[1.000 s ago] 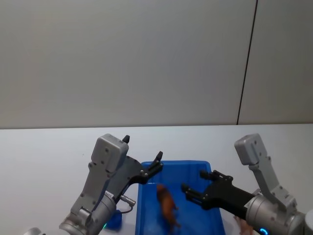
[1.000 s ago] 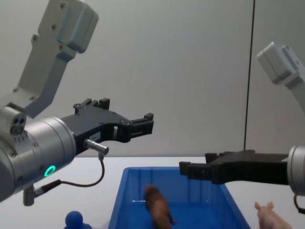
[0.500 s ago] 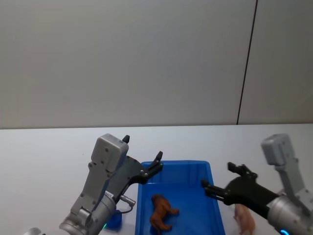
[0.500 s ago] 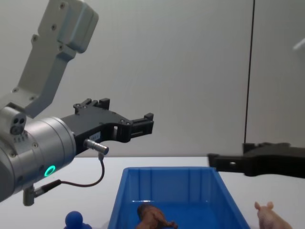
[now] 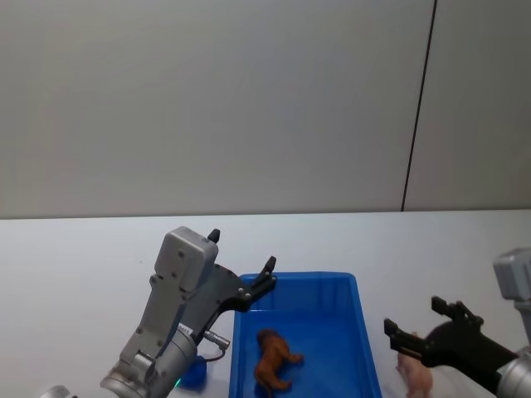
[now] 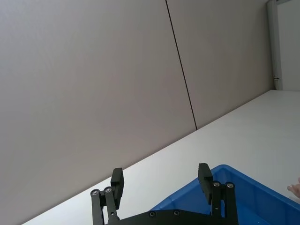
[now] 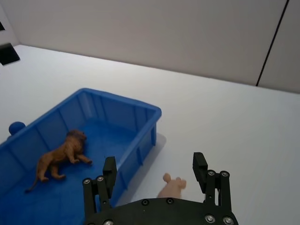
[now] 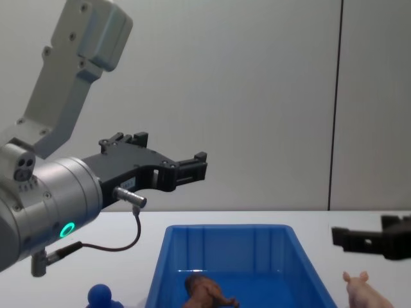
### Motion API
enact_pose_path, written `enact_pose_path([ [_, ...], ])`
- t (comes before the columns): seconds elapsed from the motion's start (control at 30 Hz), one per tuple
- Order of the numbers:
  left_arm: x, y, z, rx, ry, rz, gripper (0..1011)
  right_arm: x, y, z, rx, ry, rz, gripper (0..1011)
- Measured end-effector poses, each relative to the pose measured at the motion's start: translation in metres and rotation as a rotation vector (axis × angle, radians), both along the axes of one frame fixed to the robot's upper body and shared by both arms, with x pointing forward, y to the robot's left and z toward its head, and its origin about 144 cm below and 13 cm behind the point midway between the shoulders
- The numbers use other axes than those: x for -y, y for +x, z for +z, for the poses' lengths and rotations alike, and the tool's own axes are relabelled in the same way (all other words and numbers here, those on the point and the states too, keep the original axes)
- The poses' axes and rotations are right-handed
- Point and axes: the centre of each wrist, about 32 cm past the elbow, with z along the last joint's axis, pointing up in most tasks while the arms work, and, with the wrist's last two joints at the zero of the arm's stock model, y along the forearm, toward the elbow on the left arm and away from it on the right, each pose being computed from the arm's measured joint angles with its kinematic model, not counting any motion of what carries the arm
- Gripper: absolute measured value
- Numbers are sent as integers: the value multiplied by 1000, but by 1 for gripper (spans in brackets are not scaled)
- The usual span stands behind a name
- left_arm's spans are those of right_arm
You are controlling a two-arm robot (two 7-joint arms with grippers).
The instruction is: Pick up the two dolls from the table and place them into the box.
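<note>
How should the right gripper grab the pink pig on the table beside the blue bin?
Grip the pig mid-body, across its flanks, coming in nearly level with the open right gripper. It stands upright on the table, apart from the bin, so both sides look free; ears and legs seem too thin. The left gripper hangs above the bin's left rim.

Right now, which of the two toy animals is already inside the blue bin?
The brown animal: it lies on the blue bin's floor. The pink pig is outside it, on the white table, near the open right gripper.
</note>
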Motion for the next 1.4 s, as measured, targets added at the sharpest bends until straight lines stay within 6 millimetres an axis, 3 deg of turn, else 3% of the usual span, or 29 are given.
enact_pose_path([
  [0.67, 0, 0, 0, 0, 0, 0, 1001, 9, -10, -35, -156, -17, -45, 995],
  [1.07, 0, 0, 0, 0, 0, 0, 1001, 6, -6, -43, -192, 4, -61, 704],
  [1.23, 0, 0, 0, 0, 0, 0, 1001, 5, -4, -43, -193, 15, -60, 515],
  [1.4, 0, 0, 0, 0, 0, 0, 1001, 4, -3, -43, -191, 22, -58, 398],
])
